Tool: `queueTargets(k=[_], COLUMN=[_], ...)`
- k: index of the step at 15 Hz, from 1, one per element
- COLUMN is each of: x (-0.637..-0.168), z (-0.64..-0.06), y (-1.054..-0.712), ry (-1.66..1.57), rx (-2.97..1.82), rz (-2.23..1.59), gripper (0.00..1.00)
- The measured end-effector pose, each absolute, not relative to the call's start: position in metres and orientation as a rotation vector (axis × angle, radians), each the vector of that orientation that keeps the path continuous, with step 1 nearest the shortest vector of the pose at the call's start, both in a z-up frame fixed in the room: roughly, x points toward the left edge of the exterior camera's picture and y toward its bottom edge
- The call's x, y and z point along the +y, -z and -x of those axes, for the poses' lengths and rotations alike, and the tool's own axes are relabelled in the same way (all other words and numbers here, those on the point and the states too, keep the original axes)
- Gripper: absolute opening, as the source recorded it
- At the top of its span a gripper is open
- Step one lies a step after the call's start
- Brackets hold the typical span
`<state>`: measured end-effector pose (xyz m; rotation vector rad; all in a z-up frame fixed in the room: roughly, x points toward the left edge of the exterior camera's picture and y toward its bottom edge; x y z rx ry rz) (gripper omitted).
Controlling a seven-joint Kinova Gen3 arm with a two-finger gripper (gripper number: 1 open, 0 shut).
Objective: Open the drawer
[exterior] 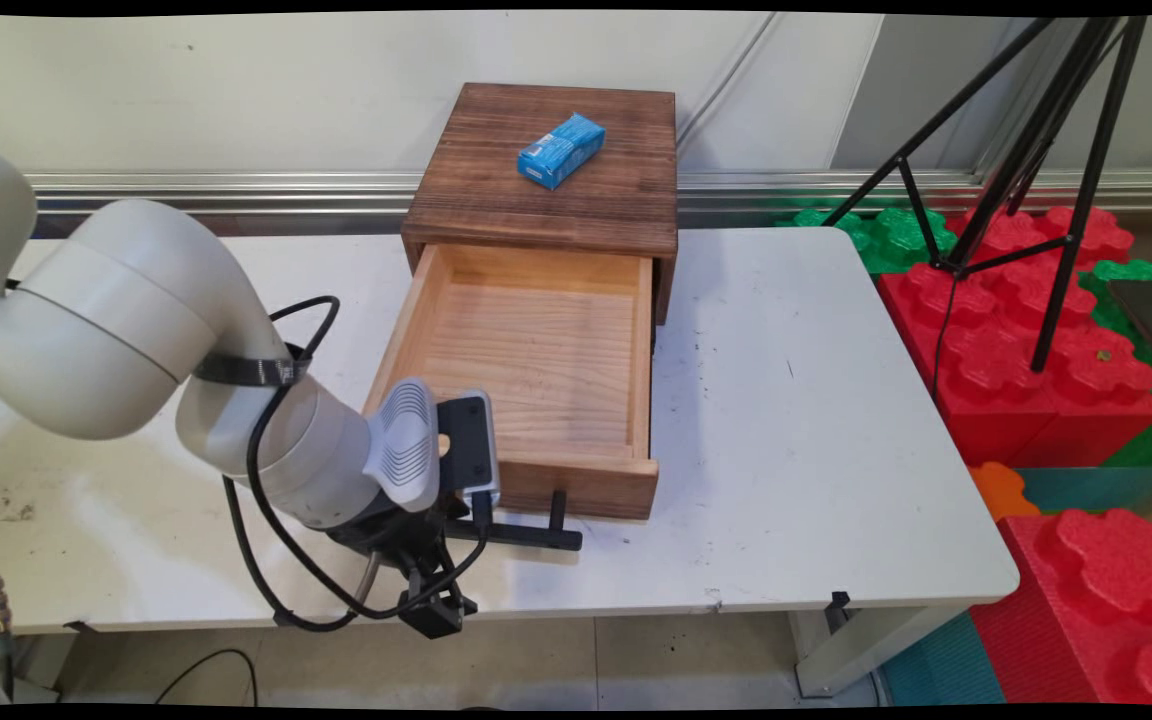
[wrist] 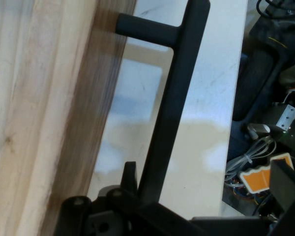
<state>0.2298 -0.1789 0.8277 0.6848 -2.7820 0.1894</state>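
Here, main view: white table (exterior: 816, 420) against a wall, a dark wooden drawer cabinet (exterior: 546, 190) at its back.
Cabinet top: a blue packet (exterior: 561, 149) lies flat on it, slightly askew.
Drawer: light wooden drawer (exterior: 536, 360) pulled well out toward the near edge, bare inside.
Handle: black bar handle (exterior: 526, 535) on the drawer's front, standing off on short posts.
Arm: bends low across the table's near left, black cables looped around the wrist.
Gripper: the gripper (exterior: 416, 545) sits at the handle's left end, mostly hidden under the wrist.
Right of table: red and green foam blocks (exterior: 1026, 330) on the floor, a black tripod (exterior: 1036, 160) standing on them, a phone (exterior: 1151, 315) lying on a green block.
Hand view, drawer front: pale wood grain (wrist: 44, 108) fills the left.
Handle again: the bar (wrist: 169, 105) runs from the gripper's base up past one post, white table behind.
Grip: wide open, not clenched around the bar.
Far side: loose cables and an orange tag (wrist: 263, 178) beyond the table edge.
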Motion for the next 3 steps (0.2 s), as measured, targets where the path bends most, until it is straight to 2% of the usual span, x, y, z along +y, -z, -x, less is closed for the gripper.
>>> queueTargets(k=[3], x=[-0.1773], z=[-0.2298], y=[-0.8281], ry=[-0.19], rx=[-2.783], rz=[-0.68], gripper=[1.0])
